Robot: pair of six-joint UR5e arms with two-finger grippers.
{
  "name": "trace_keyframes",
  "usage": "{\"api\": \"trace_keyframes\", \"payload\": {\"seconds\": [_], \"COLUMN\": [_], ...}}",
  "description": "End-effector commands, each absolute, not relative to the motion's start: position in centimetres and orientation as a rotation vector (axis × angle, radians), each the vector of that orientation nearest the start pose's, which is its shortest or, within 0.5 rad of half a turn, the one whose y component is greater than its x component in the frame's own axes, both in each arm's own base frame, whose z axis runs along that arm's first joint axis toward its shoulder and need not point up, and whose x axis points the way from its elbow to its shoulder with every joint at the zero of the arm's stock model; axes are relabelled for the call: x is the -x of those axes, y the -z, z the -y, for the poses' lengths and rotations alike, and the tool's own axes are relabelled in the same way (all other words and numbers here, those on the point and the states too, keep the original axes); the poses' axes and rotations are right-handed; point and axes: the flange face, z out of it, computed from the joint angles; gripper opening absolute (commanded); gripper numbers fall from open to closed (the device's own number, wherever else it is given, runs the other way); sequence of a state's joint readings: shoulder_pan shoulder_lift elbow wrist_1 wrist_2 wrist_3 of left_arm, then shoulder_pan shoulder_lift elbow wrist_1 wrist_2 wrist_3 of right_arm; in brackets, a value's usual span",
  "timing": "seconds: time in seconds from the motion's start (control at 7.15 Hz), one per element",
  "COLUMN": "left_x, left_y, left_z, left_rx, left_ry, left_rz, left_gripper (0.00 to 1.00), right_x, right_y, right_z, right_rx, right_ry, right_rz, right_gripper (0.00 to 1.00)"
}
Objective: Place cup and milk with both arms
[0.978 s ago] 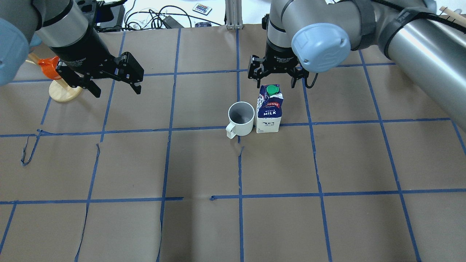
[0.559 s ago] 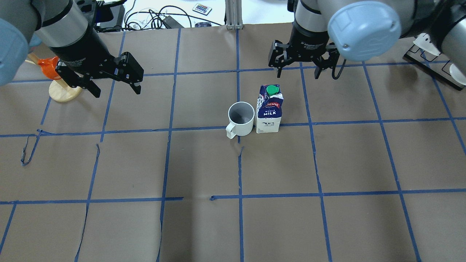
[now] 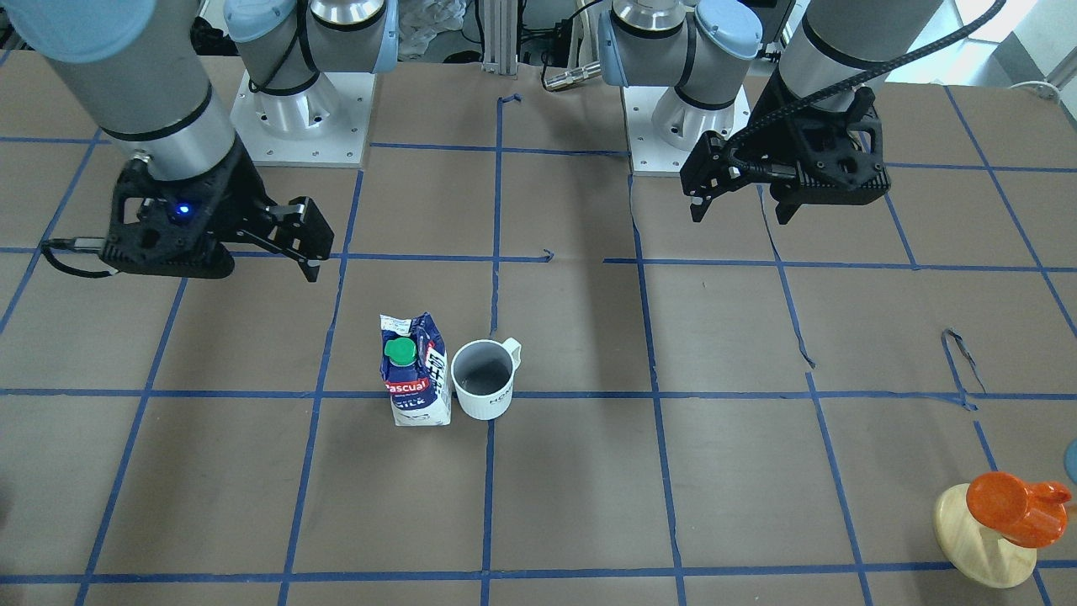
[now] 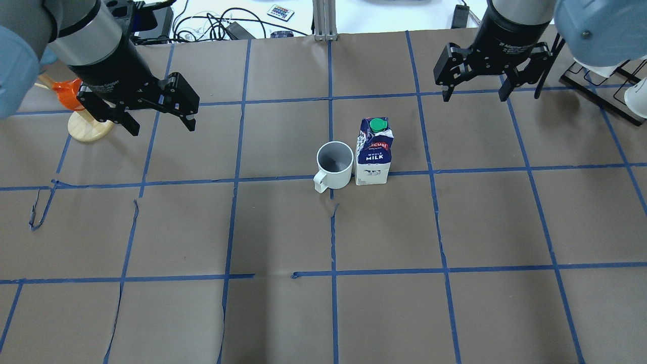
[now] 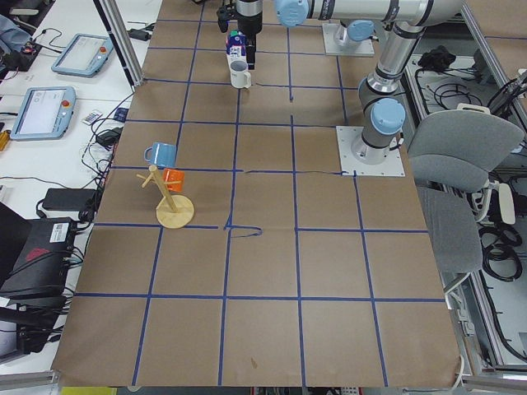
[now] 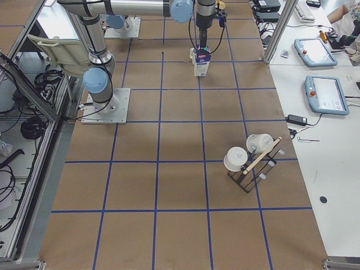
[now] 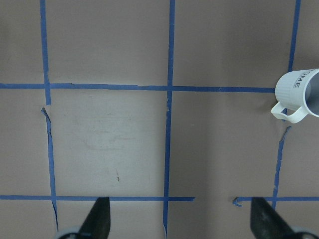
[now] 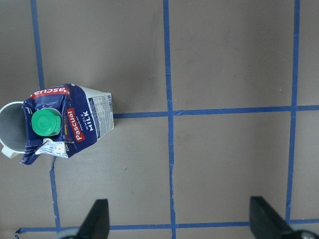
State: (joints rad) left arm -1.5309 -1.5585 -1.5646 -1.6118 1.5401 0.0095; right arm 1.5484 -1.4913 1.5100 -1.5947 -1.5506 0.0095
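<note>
Now right fingers (image 4: 445, 87) spread, drawn well clear of milk (image 4: 373, 151), left fingers (image 4: 185, 109) spread, unmoved.

white cup (image 4: 334, 163) upright, touching blue-white milk carton (image 4: 373, 152), upright

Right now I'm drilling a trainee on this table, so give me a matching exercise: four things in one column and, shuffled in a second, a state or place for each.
1. cup
2. milk carton
3. left gripper
4. orange mug

A. on a wooden stand
B. green cap on top
C. open, holding nothing
D. white, grey inside

Pairs: 1-D, 2-B, 3-C, 4-A.
</note>
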Motion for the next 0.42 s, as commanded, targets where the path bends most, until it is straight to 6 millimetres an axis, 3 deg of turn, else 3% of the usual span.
{"api": "trace_keyframes", "payload": {"seconds": [0.0,0.28], "left_x": [11.69,11.69], "left_y": [-49.29,-49.30], "left_z": [48.94,48.95], "left_rx": [0.047,0.049], "left_ry": [-0.035,-0.033], "left_rz": [-3.172,-3.172], "left_gripper": [1.00,1.00], "right_x": [-12.18,-12.19], "right_y": [-47.73,-47.03], "right_z": [52.38,52.19], "right_rx": [-0.038,-0.038], "right_ry": [0.000,-0.016], "right_rz": [-3.120,-3.120], "right_gripper": [1.00,1.00]}}
